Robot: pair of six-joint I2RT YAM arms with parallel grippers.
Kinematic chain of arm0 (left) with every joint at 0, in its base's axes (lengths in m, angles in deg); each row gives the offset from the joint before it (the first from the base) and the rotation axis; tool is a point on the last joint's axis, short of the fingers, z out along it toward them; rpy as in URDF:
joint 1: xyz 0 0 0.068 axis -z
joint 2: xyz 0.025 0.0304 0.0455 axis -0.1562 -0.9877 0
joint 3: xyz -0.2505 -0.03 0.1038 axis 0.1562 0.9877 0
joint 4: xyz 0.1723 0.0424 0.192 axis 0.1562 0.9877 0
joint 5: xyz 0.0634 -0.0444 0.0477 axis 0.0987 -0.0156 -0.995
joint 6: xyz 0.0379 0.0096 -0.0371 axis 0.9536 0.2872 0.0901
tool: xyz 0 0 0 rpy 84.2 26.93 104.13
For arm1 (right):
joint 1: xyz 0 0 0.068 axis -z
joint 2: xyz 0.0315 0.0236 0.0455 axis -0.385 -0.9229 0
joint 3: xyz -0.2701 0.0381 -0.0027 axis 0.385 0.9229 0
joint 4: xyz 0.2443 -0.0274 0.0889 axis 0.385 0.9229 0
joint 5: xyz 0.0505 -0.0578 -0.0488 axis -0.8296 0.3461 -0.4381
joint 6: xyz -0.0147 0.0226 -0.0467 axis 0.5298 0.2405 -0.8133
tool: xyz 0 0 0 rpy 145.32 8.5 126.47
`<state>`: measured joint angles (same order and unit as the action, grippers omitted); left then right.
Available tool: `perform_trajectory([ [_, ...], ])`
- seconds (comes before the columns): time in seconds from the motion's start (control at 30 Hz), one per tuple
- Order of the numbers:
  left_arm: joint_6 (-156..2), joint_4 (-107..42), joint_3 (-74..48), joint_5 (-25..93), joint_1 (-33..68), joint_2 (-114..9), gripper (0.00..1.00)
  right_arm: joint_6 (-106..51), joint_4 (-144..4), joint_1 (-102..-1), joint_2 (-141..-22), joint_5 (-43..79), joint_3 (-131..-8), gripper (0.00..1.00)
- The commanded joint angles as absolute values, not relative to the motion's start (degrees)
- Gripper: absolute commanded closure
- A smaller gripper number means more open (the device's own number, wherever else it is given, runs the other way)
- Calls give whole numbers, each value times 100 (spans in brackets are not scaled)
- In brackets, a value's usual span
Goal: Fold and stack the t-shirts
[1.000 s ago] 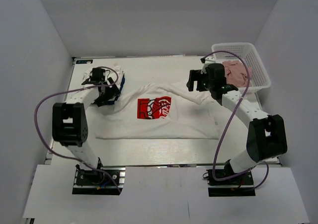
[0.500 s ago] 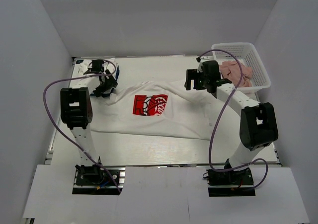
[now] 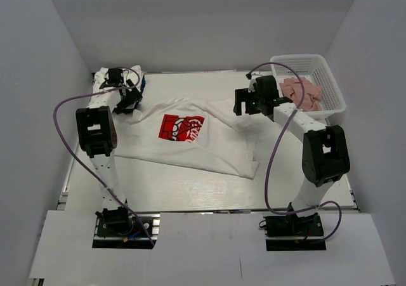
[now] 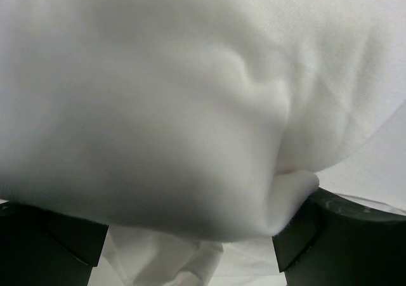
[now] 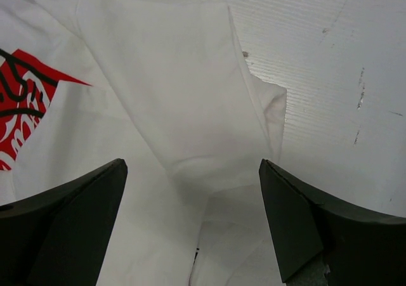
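The t-shirt (image 3: 190, 143) has shifted toward 10 o'clock and lies skewed at table centre. Left gripper (image 3: 125, 101): jaws fully spread, cloth bunched between them, no pinch evident. Right gripper (image 3: 243, 102): fully spread, empty, over the sleeve (image 5: 190, 108). Flattening is judged incomplete.

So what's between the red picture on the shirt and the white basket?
White t-shirt cloth, then the right gripper and its arm, seen in the top view.
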<state>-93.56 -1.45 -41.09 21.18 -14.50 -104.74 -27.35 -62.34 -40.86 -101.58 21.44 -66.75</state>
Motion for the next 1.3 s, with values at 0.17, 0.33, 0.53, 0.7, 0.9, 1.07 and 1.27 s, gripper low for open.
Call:
perform_trajectory([
  [0.17, -9198, -133, -4185, 2387, -1505, -10262, 0, -3836, -5955, -5120, -10403, 694, -6684, 10],
  [0.33, -9198, -80, -4299, 2387, -1505, -10314, 0, -3660, -5806, -5498, -10703, 886, -6640, 10],
  [0.53, -9198, 25, -4510, 2335, -1505, -10367, 0, -3264, -5587, -5718, -10782, 912, -6062, 10],
  [0.7, -9198, 148, -4616, 2194, -1558, -10420, 0, -3080, -5359, -5701, -10633, 1377, -5621, 10],
  [0.9, -9146, 148, -4730, 2194, -1663, -10604, 0, -2834, -4972, -5561, -10501, 2221, -5260, 10],
  [1.07, -9146, 254, -4783, 2334, -1716, -10666, 0, -2851, -4918, -5350, -10176, 2503, -5093, 10],
  [1.27, -9006, -115, -4255, 2861, -1646, -10166, 0, -3376, -4866, -5297, -10088, 1979, -5549, 10],
])
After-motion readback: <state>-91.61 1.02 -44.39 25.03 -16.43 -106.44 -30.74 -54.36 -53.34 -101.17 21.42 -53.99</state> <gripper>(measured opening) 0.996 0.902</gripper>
